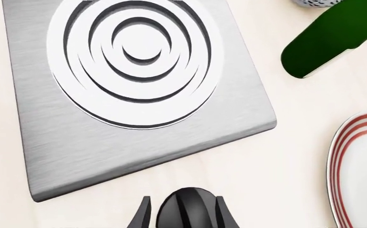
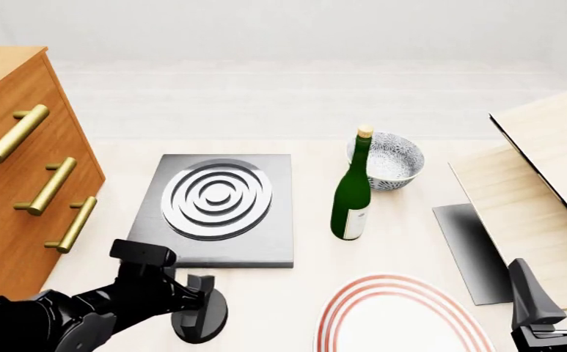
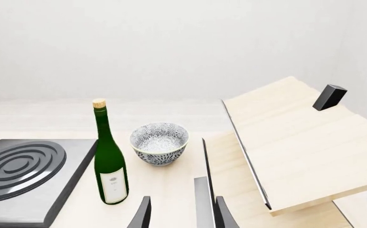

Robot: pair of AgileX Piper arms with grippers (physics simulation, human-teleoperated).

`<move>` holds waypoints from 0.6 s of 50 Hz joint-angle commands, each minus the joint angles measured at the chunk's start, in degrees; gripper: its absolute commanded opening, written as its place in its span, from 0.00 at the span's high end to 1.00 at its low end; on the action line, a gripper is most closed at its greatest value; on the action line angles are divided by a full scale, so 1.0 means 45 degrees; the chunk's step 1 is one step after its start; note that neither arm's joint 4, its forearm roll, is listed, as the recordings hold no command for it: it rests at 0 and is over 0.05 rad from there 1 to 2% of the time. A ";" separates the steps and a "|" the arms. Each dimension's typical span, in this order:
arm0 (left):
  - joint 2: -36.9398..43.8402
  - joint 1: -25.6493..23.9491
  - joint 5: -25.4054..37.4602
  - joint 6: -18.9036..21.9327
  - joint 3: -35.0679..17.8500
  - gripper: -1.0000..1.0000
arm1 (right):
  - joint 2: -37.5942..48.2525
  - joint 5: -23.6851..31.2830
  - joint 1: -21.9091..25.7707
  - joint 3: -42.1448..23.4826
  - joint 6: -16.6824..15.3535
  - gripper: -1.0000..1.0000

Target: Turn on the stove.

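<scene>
Far left, beyond my left arm: a wooden drawer cabinet [image 2: 14, 169] with three brass handles.

My left gripper [image 2: 197, 312] sits low at the near table edge, its two fingers [image 1: 143, 214] standing on either side of the black ridged knob [image 1: 184, 210]. In the left wrist view the fingers flank the knob closely; I cannot tell whether the pads actually press on it, so the grip is unconfirmed.

Straight ahead of that gripper, just past the knob, lies the stove [image 2: 219, 209]: a flat square grey slab flat on the table, with concentric silver-white burner rings [image 2: 216, 199] raised at its centre. The knob is apart from the slab, just off its near edge.

To the right of the left gripper and further forward, a green wine bottle [image 2: 352, 194] stands upright with a cork top; behind it is a blue-patterned bowl [image 2: 393, 161]. Nearer, between my two grippers, is a white plate [image 2: 400, 323] with red rim rings.

My right gripper [image 3: 180, 213] hangs at the near right, fingers parted and holding nothing. Ahead of it and to its right is a tilted light wooden board structure [image 2: 543, 183], with a dark flat panel [image 2: 464, 249] on the table beside it.
</scene>
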 commanded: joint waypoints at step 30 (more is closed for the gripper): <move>0.1970 -0.0606 -0.1808 -0.1486 0.0479 0.00 | -0.0004 0.0003 -0.0003 0.0000 -0.0002 0.00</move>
